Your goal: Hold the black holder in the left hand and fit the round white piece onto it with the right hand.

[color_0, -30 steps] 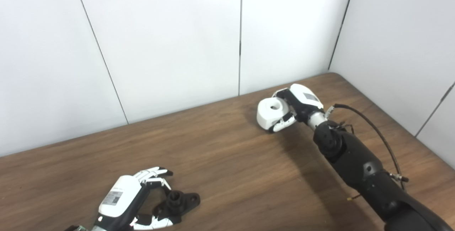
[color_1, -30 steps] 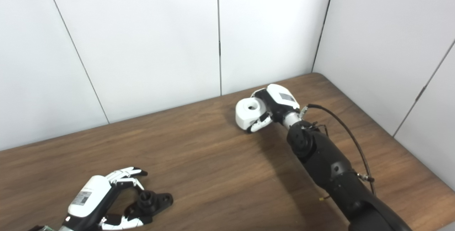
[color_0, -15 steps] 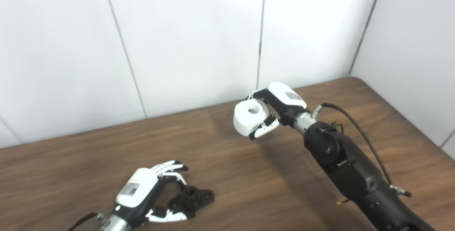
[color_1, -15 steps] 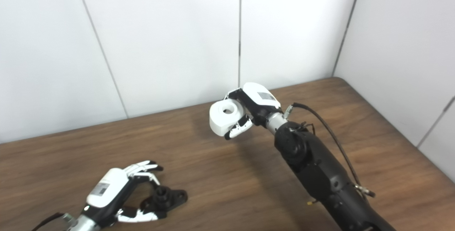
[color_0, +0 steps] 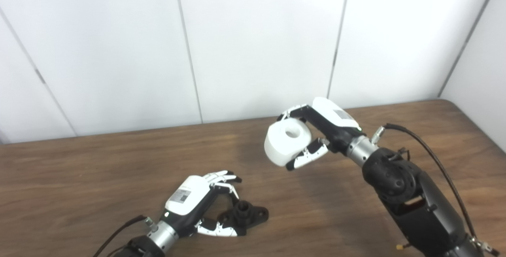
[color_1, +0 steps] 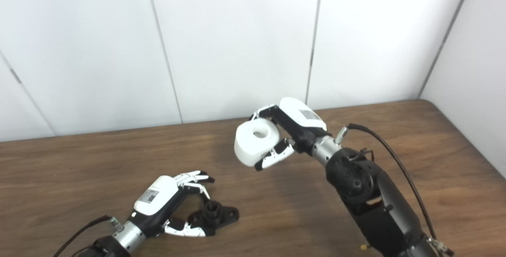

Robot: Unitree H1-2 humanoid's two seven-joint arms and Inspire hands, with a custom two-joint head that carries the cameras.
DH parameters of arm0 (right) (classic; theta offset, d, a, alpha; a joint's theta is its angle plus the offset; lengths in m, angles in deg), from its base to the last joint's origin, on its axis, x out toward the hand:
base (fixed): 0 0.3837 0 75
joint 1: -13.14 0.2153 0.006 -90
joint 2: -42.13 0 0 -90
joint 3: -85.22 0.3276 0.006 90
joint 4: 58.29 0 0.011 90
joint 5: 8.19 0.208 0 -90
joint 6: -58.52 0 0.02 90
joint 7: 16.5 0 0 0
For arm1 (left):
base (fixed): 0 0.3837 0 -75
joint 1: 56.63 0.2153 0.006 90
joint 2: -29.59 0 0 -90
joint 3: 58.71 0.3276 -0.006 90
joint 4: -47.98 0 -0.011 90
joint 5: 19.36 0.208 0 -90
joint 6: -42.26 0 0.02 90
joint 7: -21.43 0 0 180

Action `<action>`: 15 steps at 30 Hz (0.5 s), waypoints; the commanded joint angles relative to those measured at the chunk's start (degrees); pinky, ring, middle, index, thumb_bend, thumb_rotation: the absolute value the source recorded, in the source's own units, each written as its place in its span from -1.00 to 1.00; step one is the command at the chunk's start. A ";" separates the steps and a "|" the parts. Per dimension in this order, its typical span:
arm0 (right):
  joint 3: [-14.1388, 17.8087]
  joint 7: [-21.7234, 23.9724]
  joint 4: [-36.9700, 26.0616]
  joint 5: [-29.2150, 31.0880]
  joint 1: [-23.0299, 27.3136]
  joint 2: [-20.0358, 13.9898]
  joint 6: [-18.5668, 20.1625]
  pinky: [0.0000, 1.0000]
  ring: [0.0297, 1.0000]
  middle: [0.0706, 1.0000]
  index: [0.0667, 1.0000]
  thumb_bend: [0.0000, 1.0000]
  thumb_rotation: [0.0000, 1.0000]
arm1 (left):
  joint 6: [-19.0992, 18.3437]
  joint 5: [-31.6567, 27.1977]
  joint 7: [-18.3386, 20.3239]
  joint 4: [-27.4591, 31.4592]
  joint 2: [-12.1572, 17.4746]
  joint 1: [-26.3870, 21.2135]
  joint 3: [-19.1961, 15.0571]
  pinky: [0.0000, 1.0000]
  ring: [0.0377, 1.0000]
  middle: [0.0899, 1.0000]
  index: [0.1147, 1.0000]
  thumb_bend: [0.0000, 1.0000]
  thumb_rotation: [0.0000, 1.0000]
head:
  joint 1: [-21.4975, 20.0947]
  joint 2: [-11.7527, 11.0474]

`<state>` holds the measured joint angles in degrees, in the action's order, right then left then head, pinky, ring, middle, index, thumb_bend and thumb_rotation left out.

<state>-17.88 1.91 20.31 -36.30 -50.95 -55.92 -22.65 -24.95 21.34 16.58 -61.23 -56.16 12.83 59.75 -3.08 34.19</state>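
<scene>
The black holder (color_0: pixel 247 215), a flat base with a short upright peg, lies on the wooden table (color_0: pixel 79 178) near the front. My left hand (color_0: pixel 189 199) cups around it from the left, fingers arched above the peg and thumb (color_0: pixel 217 231) along the base; finger and thumb touch it. My right hand (color_0: pixel 330 124) is shut on the round white piece (color_0: pixel 286 143), a thick white cylinder with a hole in its top face. It hangs in the air above the table, up and to the right of the holder.
White wall panels (color_0: pixel 257 43) close off the back and right side of the table. A black cable (color_0: pixel 435 162) loops off my right forearm. Bare wood lies between the two hands and to the left.
The camera has panned left. My right hand has lifted the white piece off the far table and carried it nearer the holder. The left hand keeps the same cupped pose by the holder.
</scene>
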 commanded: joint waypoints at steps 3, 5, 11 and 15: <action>-0.42 1.73 -4.08 0.94 1.74 0.91 -0.12 0.38 0.56 0.45 -0.11 0.05 -0.74 | -5.90 4.45 4.66 -3.93 -0.47 4.57 3.04 0.70 0.77 0.63 -0.17 0.05 -0.89 | 0.51 0.24; -0.97 2.92 -4.84 0.75 1.77 1.29 0.58 0.39 0.57 0.45 -0.11 0.05 -0.74 | -6.25 4.46 4.89 -3.71 -0.63 4.51 3.04 0.70 0.77 0.63 -0.17 0.05 -0.89 | 1.00 0.45; -3.47 5.89 -6.01 -0.29 1.90 2.69 1.72 0.37 0.57 0.46 -0.12 0.05 -0.73 | -5.95 4.99 3.79 -4.42 -1.17 4.21 3.22 0.66 0.75 0.62 -0.17 0.05 -0.88 | 1.82 0.86; -5.39 7.16 -5.90 -0.88 1.78 3.28 1.29 0.37 0.56 0.47 -0.12 0.05 -0.73 | -6.43 4.94 4.53 -4.18 -1.38 4.11 3.25 0.67 0.76 0.63 -0.17 0.05 -0.88 | 2.17 1.10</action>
<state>-23.47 9.21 16.11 -37.10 -51.08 -52.92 -20.45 -26.24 22.33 16.50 -61.14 -57.11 12.66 59.87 -1.05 35.16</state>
